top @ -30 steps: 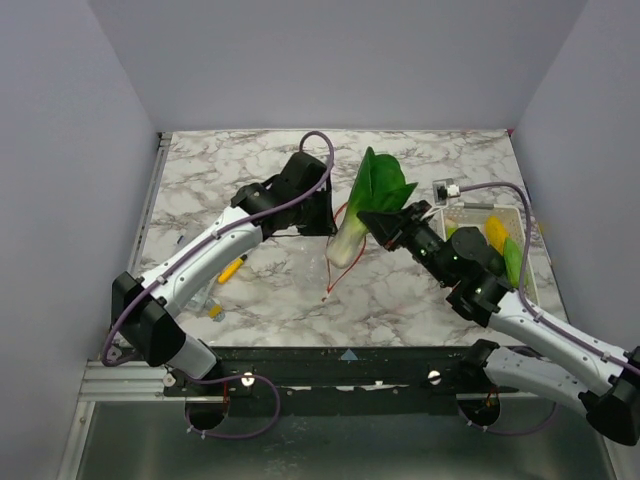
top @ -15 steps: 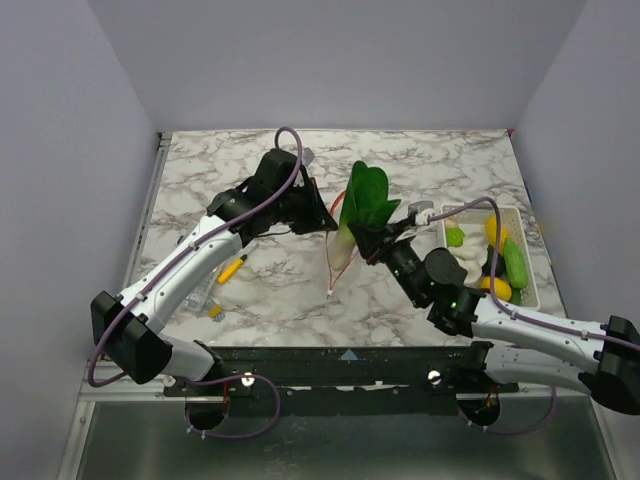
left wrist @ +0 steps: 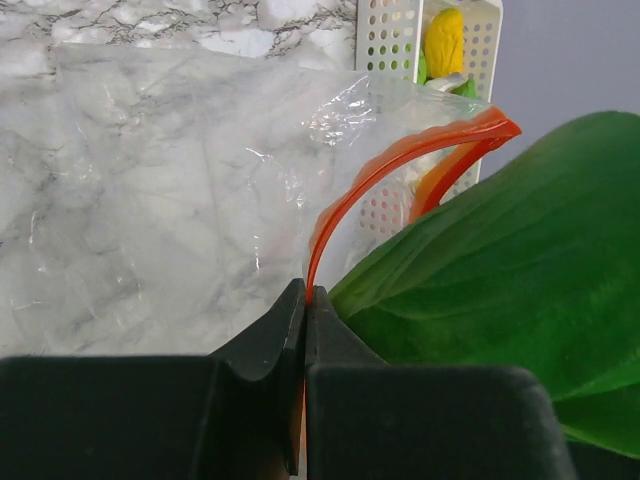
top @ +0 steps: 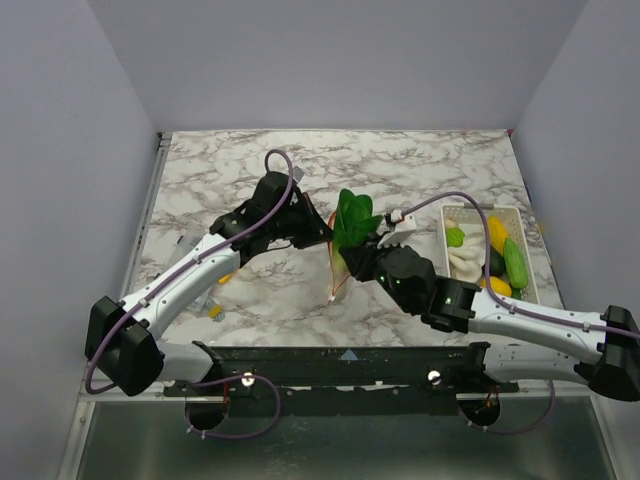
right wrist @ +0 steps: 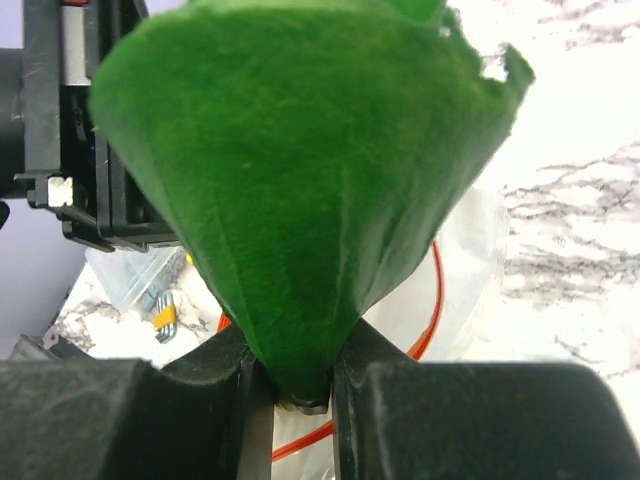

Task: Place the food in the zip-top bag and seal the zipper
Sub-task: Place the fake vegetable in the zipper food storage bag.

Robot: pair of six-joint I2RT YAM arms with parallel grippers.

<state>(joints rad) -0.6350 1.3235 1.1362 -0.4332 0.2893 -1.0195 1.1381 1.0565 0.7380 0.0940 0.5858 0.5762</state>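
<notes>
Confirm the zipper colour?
Red-orange zipper; it shows best in the left wrist view.

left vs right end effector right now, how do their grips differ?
Left end effector pinches the thin red-orange zipper of the zip-top bag; right end effector clamps the toy bok choy. Left fingers almost meet on the strip; right fingers stand wider apart around the green bulk. Shared: both are shut on a load, close together at the bag's mouth.
</notes>
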